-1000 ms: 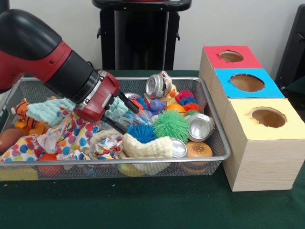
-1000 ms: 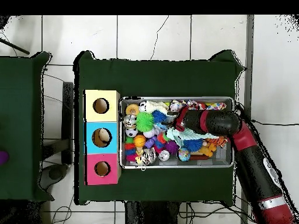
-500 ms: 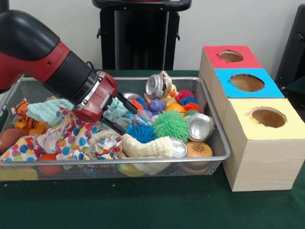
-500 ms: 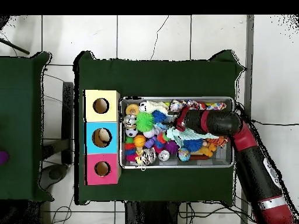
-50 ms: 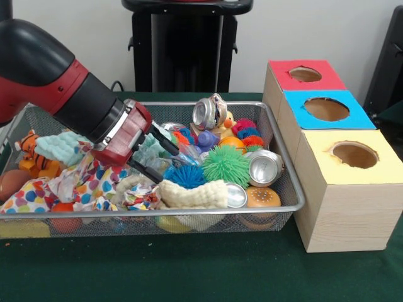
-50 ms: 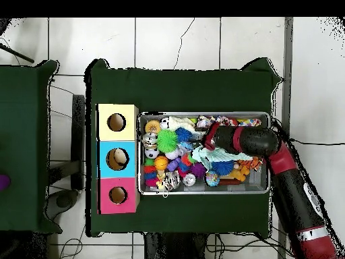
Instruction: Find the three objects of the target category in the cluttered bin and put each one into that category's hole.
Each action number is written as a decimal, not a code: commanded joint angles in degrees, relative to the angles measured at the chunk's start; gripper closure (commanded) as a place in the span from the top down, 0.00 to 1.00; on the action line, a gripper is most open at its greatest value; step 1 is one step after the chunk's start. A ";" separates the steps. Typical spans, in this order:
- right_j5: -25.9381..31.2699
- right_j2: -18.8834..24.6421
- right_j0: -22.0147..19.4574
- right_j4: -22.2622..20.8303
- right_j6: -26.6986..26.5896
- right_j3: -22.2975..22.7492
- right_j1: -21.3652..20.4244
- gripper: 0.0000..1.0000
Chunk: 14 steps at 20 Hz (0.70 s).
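A wire mesh bin (image 5: 286,182) is packed with toys, cloths and metal cans. My gripper (image 5: 169,167) reaches in from the left, low over the pile, open. Its upper finger (image 5: 165,141) lies against a teal cloth (image 5: 151,150). The lower finger (image 5: 146,172) sits beside a blue spiky ball (image 5: 186,175). Nothing is clamped between them. A crushed can (image 5: 210,112) stands at the back and two more cans (image 5: 264,167) lie at the right. In the overhead view the gripper (image 6: 199,141) is over the bin's middle (image 6: 202,193).
Three boxes with round holes stand beside the bin: red (image 5: 286,80), blue (image 5: 352,116), yellow (image 5: 387,167). A green spiky ball (image 5: 225,165), cream cloth (image 5: 192,195), burger toy (image 5: 262,197), polka-dot cloth (image 5: 94,179) and tiger toy (image 5: 30,151) crowd the bin.
In the front view the gripper has drawn back slightly to the left and dipped a little lower into the pile. Its fingers stay apart.
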 commanded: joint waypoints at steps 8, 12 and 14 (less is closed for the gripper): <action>6.87 -5.22 -0.88 -2.01 -19.57 -8.69 2.98 1.00; 6.24 -5.30 -1.31 -2.03 -20.11 -8.60 3.52 1.00; 6.21 -5.24 -1.39 -1.61 -19.76 -8.57 3.74 1.00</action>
